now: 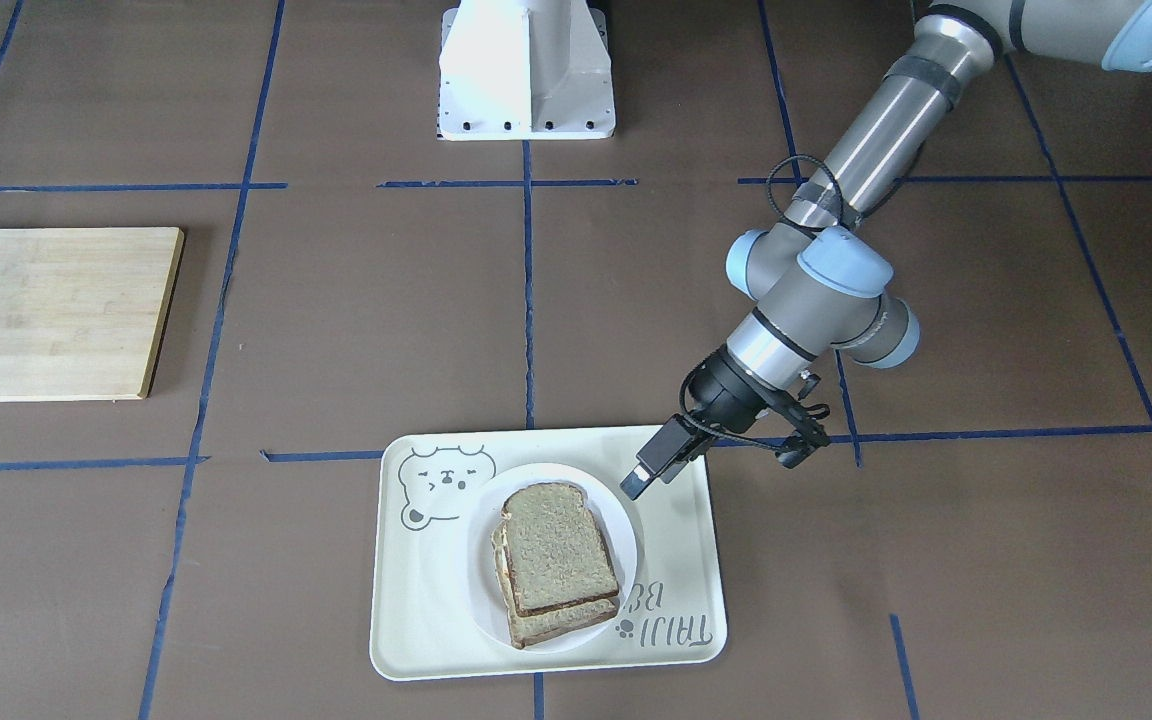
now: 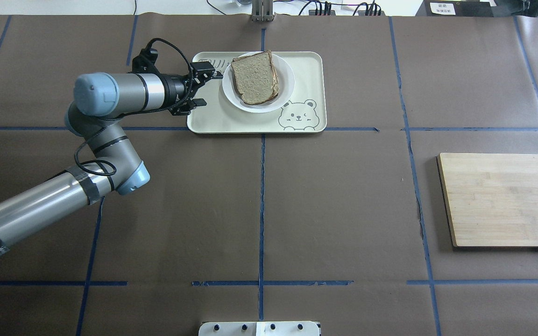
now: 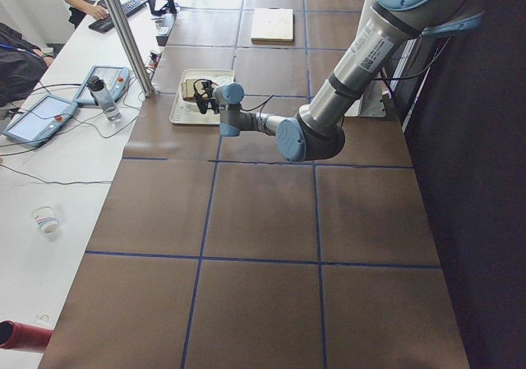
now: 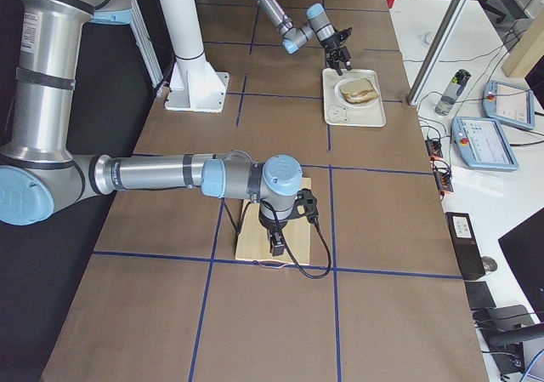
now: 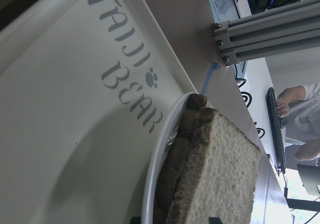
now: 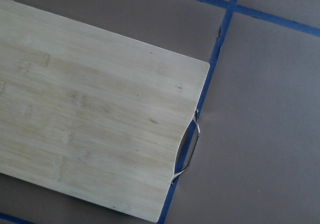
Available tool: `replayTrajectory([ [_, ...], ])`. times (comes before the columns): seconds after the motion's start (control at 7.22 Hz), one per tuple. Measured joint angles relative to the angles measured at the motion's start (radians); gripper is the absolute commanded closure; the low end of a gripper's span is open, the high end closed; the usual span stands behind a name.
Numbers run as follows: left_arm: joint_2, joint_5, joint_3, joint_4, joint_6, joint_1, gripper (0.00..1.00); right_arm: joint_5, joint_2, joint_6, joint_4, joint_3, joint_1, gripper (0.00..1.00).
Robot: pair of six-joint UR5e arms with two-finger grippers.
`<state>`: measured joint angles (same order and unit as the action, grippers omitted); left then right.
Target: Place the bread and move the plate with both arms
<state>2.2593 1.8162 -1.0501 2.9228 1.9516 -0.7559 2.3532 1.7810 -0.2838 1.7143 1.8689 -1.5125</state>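
Exterior right alone shows right pincer (image 4: 276, 244), over board (image 2: 502, 200); cannot tell spread. Overhead: left pincer (image 2: 206, 87) wide, just beside plate (image 2: 289, 79) rim. On tray (image 2: 250, 122), plate holds bread (image 2: 254, 77), mostly covering lower slice (image 1: 536, 627).

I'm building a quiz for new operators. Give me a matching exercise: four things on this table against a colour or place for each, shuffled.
Things:
1 bread
2 plate
3 tray
4 board

Descriptions:
A pale wood, lying apart from the tray
B cream, with a bear drawing
C grey-brown, topmost on the plate
D white and round, on the tray

Pairs: 1-C, 2-D, 3-B, 4-A
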Motion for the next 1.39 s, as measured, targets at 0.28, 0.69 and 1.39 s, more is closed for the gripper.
replayTrajectory([
  [0.28,-0.149,0.119,-0.281,-0.267,-0.212,-0.046,0.00,0.000,0.000,-0.001,0.000,0.000,0.000,0.00],
  [0.69,-0.440,0.256,-0.701,-0.692,-0.695,-0.152,0.00,0.000,0.001,-0.002,-0.001,0.000,0.000,0.00],
  [1.39,-0.757,0.348,-1.063,-1.417,-1.774,-0.469,0.00,-0.001,0.002,-0.001,0.000,0.001,0.000,0.00],
])
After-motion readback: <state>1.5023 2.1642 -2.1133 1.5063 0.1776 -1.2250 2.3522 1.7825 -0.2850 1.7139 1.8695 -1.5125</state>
